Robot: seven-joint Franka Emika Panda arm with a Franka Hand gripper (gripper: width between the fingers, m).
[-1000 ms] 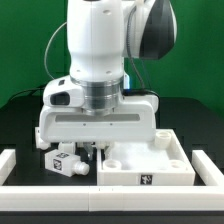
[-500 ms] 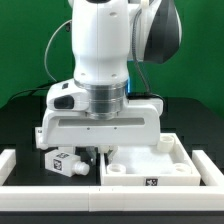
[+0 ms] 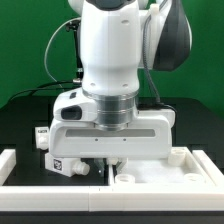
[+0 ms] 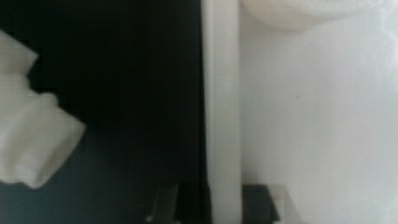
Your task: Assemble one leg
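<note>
The large flat white rimmed panel (image 3: 165,178) lies at the front right of the exterior view. My gripper (image 3: 108,167) is low over its left rim. In the wrist view my two dark fingertips (image 4: 260,204) stand on either side of that white rim (image 4: 219,100) and seem to press on it. My gripper (image 4: 217,205) looks shut on the rim. A leg (image 3: 62,165), a small white block with a black-and-white tag, lies just left of my gripper on the black table. The blurred white shape in the wrist view (image 4: 32,125) may be this leg.
A second small white tagged part (image 3: 42,136) sits behind the leg, on the exterior view's left. A low white border wall (image 3: 50,190) runs along the front and left side. The arm's wide white hand (image 3: 110,130) hides the panel's back part.
The arm has come lower and moved towards the exterior view's right and front. The panel has shifted the same way with it. The leg has stayed in place.
</note>
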